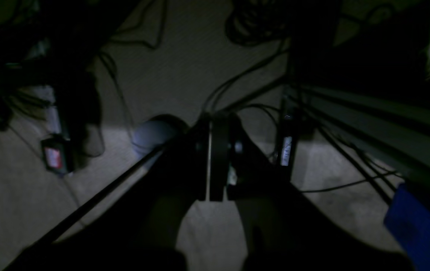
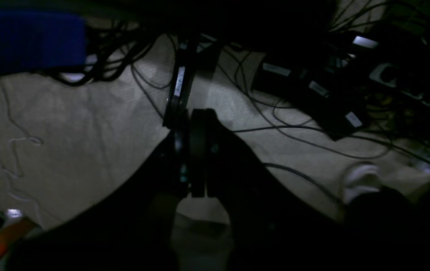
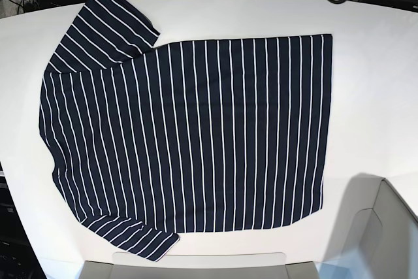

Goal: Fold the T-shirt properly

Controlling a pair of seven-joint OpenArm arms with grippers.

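Note:
The T-shirt [image 3: 196, 135], dark navy with thin white stripes, lies spread flat on the white table [image 3: 372, 83]. Its two short sleeves point to the left and its straight hem runs down the right side. Only a small part of one arm shows at the top edge of the base view. In the left wrist view my left gripper [image 1: 210, 122] hangs over a dim floor, its jaws pressed together with nothing between them. My right gripper [image 2: 192, 116] looks the same in the right wrist view, shut and empty above the floor. The shirt is in neither wrist view.
Black cables [image 1: 237, 79] and power bricks [image 2: 312, 98] litter the beige floor under both grippers. A blue object [image 1: 418, 226] and a metal frame rail [image 1: 369, 124] stand near the left gripper. Grey housings [image 3: 385, 227] sit at the table's near edge.

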